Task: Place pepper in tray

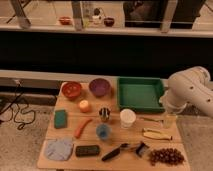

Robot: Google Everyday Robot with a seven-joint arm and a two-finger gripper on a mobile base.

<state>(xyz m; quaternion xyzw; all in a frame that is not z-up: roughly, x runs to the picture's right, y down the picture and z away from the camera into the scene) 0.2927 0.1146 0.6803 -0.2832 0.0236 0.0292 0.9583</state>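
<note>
The pepper [82, 127], slim and orange-red, lies on the wooden table [70, 135], left of centre, between a green sponge [61, 118] and a blue cup [103, 131]. The green tray [140, 94] stands at the table's back right with nothing in it. My white arm [192, 90] reaches in from the right. My gripper [169, 120] hangs over the table's right edge, just in front of the tray's near right corner and far from the pepper. It is open and holds nothing.
A red bowl [72, 89] and a purple bowl [99, 87] sit at the back. An orange [84, 105], metal cup [104, 114], white cup [127, 118], banana piece [156, 134], grapes [166, 156], blue cloth [59, 149], dark block [87, 150] and utensils [116, 152] crowd the table.
</note>
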